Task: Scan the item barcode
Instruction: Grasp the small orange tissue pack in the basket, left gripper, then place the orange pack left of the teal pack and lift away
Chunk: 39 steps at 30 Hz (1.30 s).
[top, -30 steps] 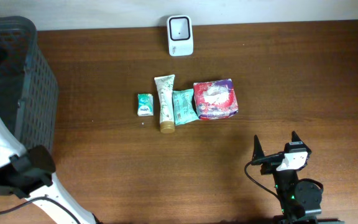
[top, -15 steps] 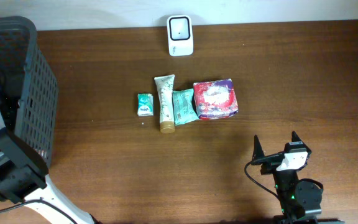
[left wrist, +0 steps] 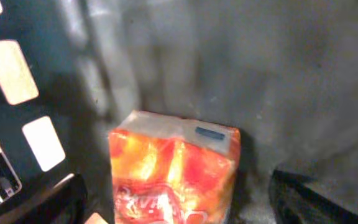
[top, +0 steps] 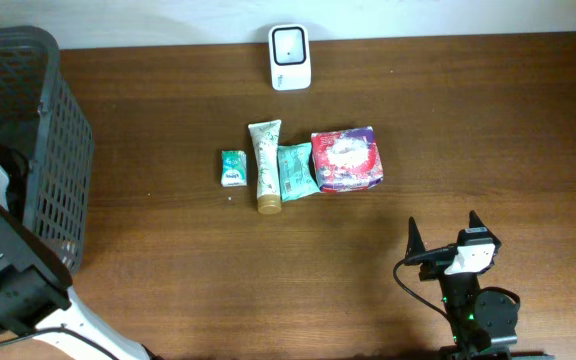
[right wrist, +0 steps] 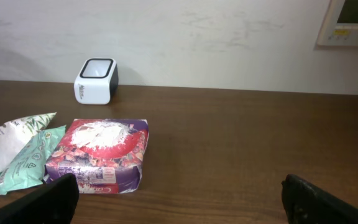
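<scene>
The orange packet (left wrist: 174, 177) sits inside the grey basket (top: 63, 130), which fills the counter's (top: 488, 120) 9 o'clock edge. The left fingers (left wrist: 319, 199) are spread wide, one on each side of the packet. There is a gap on one side, and contact on the other cannot be told. Slotted basket walls close in around them. The white scanner (top: 289, 43) stands at 12 o'clock, just short of the back edge. At the centre lie a small green pack (top: 232, 167), a tube (top: 266, 165), a teal sachet (top: 295, 170) and a red-and-purple packet (top: 346, 160) in a row. Bare wood stretches from that row to the right fingers (top: 413, 238), which are parted and grip nothing at 5 o'clock near the front edge.
</scene>
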{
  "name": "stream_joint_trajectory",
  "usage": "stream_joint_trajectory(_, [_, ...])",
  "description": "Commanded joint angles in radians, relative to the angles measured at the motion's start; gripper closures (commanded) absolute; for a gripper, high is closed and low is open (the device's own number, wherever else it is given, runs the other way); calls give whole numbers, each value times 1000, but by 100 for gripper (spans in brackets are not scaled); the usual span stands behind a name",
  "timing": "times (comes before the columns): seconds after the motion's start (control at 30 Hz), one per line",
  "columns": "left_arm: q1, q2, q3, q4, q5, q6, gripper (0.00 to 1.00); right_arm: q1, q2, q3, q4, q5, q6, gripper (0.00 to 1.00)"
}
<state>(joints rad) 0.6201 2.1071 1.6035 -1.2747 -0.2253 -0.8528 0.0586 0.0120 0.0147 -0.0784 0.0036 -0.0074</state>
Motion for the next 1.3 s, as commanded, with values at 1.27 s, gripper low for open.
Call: stream_joint_trajectory(1.27, [-724,20,876,-392,392,783,100,-7,-6,-9,-3,9,-4,2])
